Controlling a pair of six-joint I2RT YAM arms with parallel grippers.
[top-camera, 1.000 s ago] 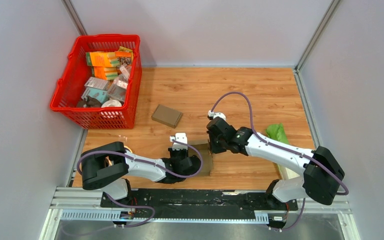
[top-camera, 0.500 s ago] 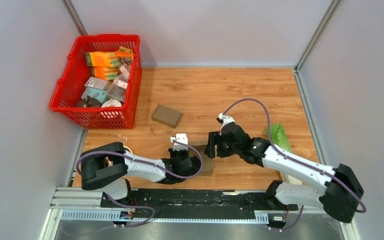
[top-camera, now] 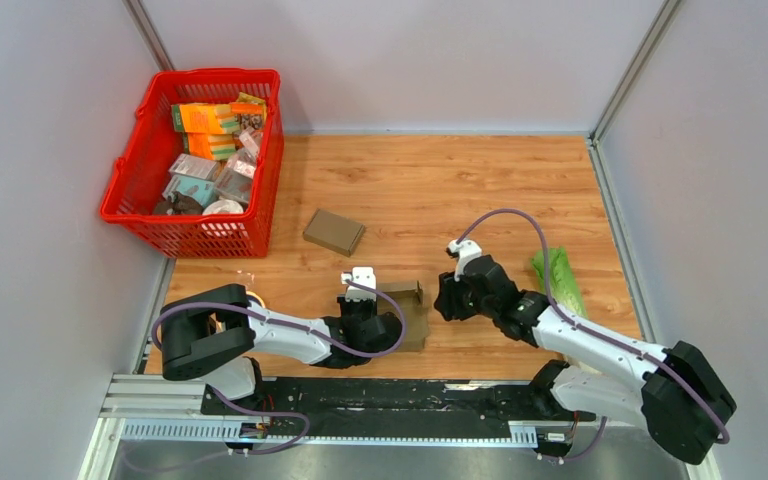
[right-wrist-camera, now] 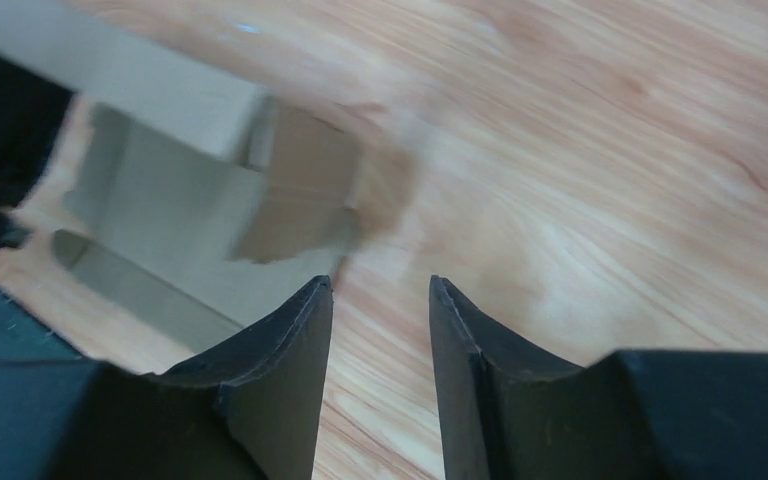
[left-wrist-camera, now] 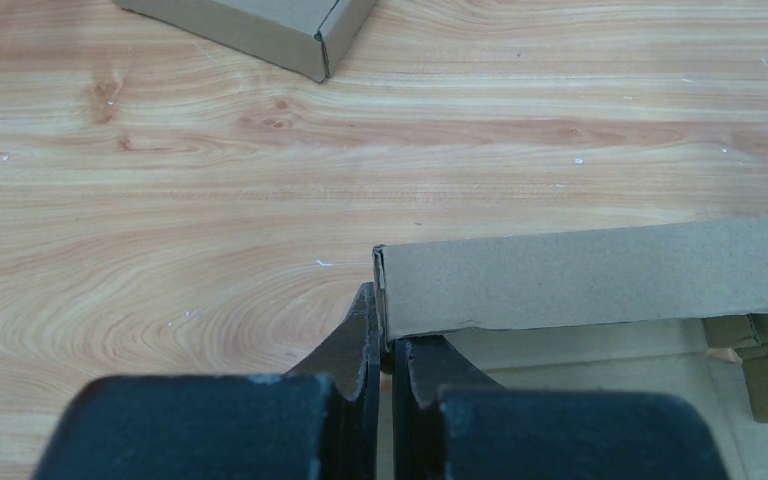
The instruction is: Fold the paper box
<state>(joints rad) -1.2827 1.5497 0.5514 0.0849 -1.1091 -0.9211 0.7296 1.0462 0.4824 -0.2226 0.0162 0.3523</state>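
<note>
**One box half raised, one gripper pinching it**

One red basket (top-camera: 120, 196) sits at about 10 o'clock on the bench (top-camera: 460, 180), heaped with packets (top-camera: 205, 150) too jumbled to count. One closed box (top-camera: 334, 231) of brown card lies flat, at roughly 11 o'clock from the work. Two cardboard boxes in all, then: that one finished, and one in hand.

At 6 o'clock, near the arms' bases, the left gripper (left-wrist-camera: 385, 335) is clamped on the end of one upright wall of the paper box (top-camera: 415, 325). Its fingers are nearly together, with the card edge between them. The box lies open-topped on the bench, with that wall standing and small flaps loose inside.

At 3 o'clock from the box, the right gripper (right-wrist-camera: 380, 290) hangs just beside it, fingers apart and holding nothing. One green leafy bundle (top-camera: 557, 275) lies further out, at about 3 o'clock.

The card looks thin and light: probably stiff across a panel and willing to bend only at its creases. It would likely skate on the smooth wood unless pinned. Walls are best taken near their top edges, close to a corner; a squeeze mid-panel could buckle them.
</note>
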